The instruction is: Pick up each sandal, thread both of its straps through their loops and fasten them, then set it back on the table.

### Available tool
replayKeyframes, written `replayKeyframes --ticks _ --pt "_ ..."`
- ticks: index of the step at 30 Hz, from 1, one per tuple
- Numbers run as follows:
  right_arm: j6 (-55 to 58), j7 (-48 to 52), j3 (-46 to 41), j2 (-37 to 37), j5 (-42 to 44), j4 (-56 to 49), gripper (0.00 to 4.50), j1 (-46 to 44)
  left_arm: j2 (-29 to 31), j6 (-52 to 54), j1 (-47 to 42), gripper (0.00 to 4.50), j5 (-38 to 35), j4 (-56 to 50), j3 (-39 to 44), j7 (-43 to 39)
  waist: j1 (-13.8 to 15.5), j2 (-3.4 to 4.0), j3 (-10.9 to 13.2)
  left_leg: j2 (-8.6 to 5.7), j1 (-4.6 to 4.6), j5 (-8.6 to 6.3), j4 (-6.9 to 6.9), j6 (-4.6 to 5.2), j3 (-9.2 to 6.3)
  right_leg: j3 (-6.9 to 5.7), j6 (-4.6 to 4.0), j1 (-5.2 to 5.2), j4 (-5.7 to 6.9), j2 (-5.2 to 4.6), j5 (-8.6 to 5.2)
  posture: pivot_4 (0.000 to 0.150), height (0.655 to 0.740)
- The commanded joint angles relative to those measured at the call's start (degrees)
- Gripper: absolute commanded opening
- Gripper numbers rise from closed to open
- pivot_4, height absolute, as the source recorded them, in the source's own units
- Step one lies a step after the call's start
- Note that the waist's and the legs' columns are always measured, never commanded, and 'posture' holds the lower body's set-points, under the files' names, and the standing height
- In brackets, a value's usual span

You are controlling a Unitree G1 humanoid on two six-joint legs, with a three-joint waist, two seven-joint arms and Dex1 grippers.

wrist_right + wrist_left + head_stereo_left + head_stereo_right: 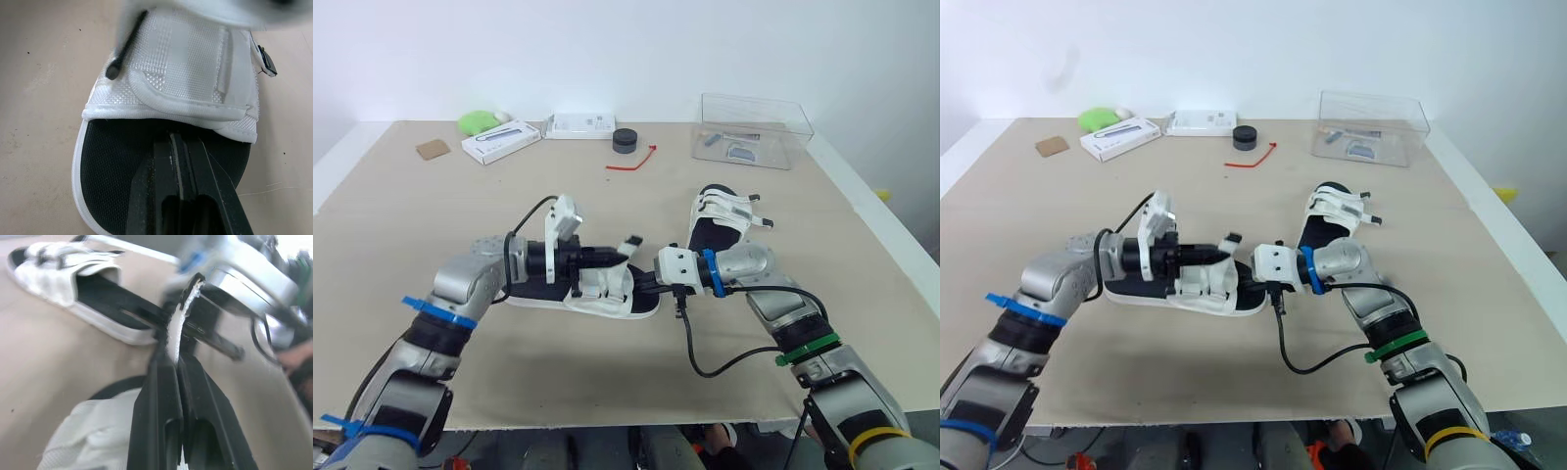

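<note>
a beige table (401, 245) runs back to a plain white wall. the near sandal (607, 299), with white straps over a black footbed, lies flat on the table between the two grippers. the left gripper (617, 254) is pinched tight on the free end of a white strap (183, 303), holding it raised above the footbed and aimed toward the right gripper (644, 281). the right gripper's fingers are pressed together low over the toe end of the footbed, just under the front band. i cannot tell whether they nip the sole itself.

the risks, as i judge them:
- the strap end is thin and held edge-on, so it could slide out of the pinch or fold before it meets its loop.
- the sandal could skid or tip if the right gripper is not really anchoring it.
- the two sets of fingers are very close and could knock each other.

a black cable (705, 362) loops from the right wrist across the table behind that gripper and could snag. the second sandal (720, 220) lies just beyond the right gripper's wrist, near enough to get nudged. well beyond both grippers sit a clear plastic box (754, 127), a black round object (625, 141), a red cord (634, 162) and two white boxes (501, 140), none in the way.
</note>
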Motion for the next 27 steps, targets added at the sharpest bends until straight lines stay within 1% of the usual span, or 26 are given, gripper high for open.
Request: replayKeyframes --ticks 1,4,6,10,16,19,24,26,27 --pt "0.8 0.3 1.0 -1.1 -2.8 2.2 0.0 0.4 -1.3 0.7 -3.1 0.02 1.9 3.6 3.9 1.8 0.0 0.01 0.0 -0.01 0.0 0.0 0.0 0.0 0.02 0.04 0.0 0.0 0.01 0.0 0.01 0.15 0.74" --pt "0.8 0.3 1.0 -1.2 -2.7 2.1 0.0 0.4 -2.1 -0.1 -4.0 0.02 4.8 5.7 3.2 2.0 0.0 0.01 0.0 0.0 -0.03 0.0 -0.01 -0.01 0.0 0.03 -0.04 -0.02 0.0 -0.01 -0.02 0.15 0.74" --pt "0.8 0.3 0.9 -1.4 -2.7 2.0 0.0 0.6 -2.4 1.4 -4.1 0.02 5.2 6.0 3.0 1.5 0.0 0.01 0.0 -0.04 -0.04 0.0 -0.01 -0.01 0.01 0.04 -0.03 -0.01 -0.01 -0.04 -0.01 0.15 0.74" --pt "0.6 0.2 1.0 -1.7 -3.0 1.5 0.0 1.0 -3.7 0.6 -4.4 0.02 6.6 6.9 2.4 -1.1 0.0 0.0 0.0 -0.1 -0.03 0.0 -0.01 -0.01 0.02 0.07 0.04 0.0 -0.01 -0.12 0.02 0.15 0.74" --pt "0.9 0.1 0.8 -1.7 -2.8 1.2 0.0 1.0 -4.0 1.5 -6.7 0.02 10.7 12.5 0.3 -4.7 0.1 0.0 0.0 -0.12 -0.03 0.0 0.0 -0.01 0.03 0.07 0.06 0.01 -0.03 -0.13 0.01 0.15 0.74" --pt "1.1 -0.1 0.7 -1.7 -2.8 0.6 0.0 1.4 -3.9 -1.0 -7.2 0.02 14.9 15.4 -1.7 -4.9 0.1 0.0 0.0 -0.12 -0.03 0.0 -0.01 -0.01 0.01 0.06 0.06 0.02 -0.03 -0.12 0.01 0.15 0.74" --pt "1.6 -0.3 0.6 -1.9 -2.8 -0.5 0.0 2.4 -5.2 -2.7 -8.3 0.02 16.7 18.0 -1.0 -5.3 0.1 -0.01 0.0 -0.12 -0.02 0.0 0.0 -0.01 0.03 0.07 0.06 0.02 -0.02 -0.13 0.02 0.15 0.74" --pt "1.7 -0.4 0.5 -2.0 -2.8 -0.9 0.0 2.7 -5.1 -5.4 -8.6 0.58 18.5 18.6 -1.4 -5.8 0.1 -0.01 0.0 -0.12 -0.02 0.0 0.0 -0.01 0.02 0.07 0.07 0.02 -0.02 -0.13 0.02 0.15 0.74" --pt "1.8 -0.4 0.5 -2.0 -2.8 -1.0 0.0 2.8 -5.1 -7.2 -8.7 0.72 19.1 18.6 -1.1 -5.9 0.1 -0.01 0.0 -0.12 -0.02 0.0 0.0 -0.01 0.03 0.08 0.08 0.02 -0.03 -0.13 0.02 0.15 0.74"
